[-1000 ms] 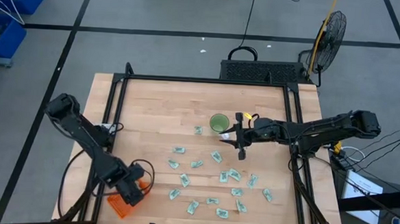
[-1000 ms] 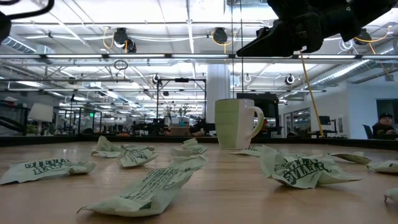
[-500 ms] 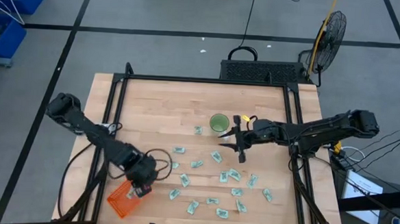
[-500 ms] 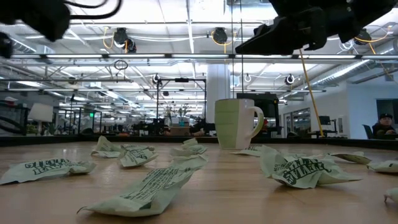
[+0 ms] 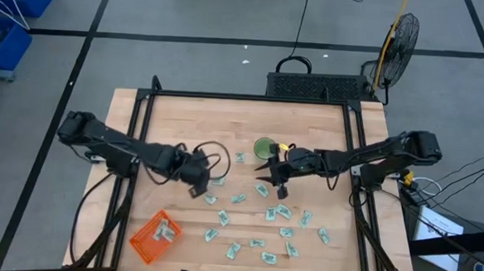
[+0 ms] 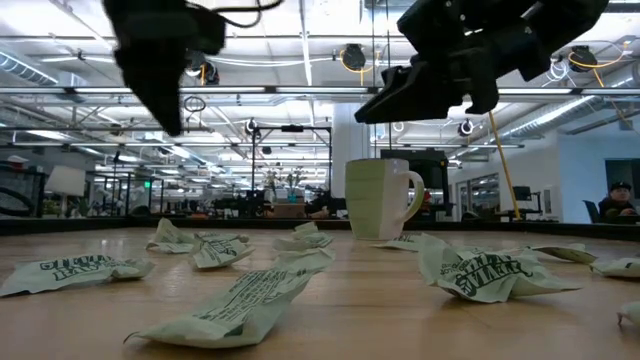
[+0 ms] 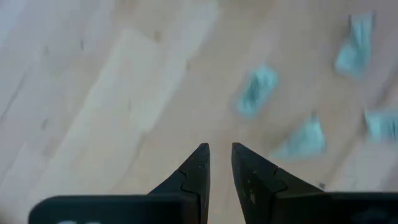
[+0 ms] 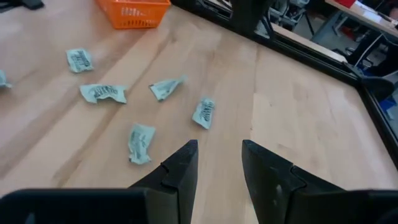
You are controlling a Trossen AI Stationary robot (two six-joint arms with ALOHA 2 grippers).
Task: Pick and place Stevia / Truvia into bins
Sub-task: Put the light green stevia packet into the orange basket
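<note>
Wooden planks make up the table (image 5: 309, 122), framed by black rails, with a grey floor around it and a fan at 1 o'clock.

At about 7 o'clock on the table sits the basket (image 5: 154, 235). One sachet, maybe two, lies inside it; the count is hard to read from above.

Right of it, near 9 o'clock from the table's middle, the left gripper (image 5: 196, 183) hangs above the wood. In its wrist view the fingers (image 7: 194, 174) show a narrow gap with nothing between them, so it is empty. Blurred sachets lie on the table ahead of it.

Around the centre and out toward 5 o'clock the sachets (image 5: 263, 213) are scattered, roughly twenty of them, none touching the basket. Several look crumpled in the low view.

A green cup (image 5: 265, 147) stands just above the middle, with one sachet beside it at its 8 o'clock.

Next to the cup at 4 o'clock, the right gripper (image 5: 275, 175) hovers over the upper edge of the scatter. Its jaws are spread and hold nothing, as the right wrist view shows.

My judgement: the job is barely begun. Almost the whole pile is left to move, and both arms seem poised for the next pick.
</note>
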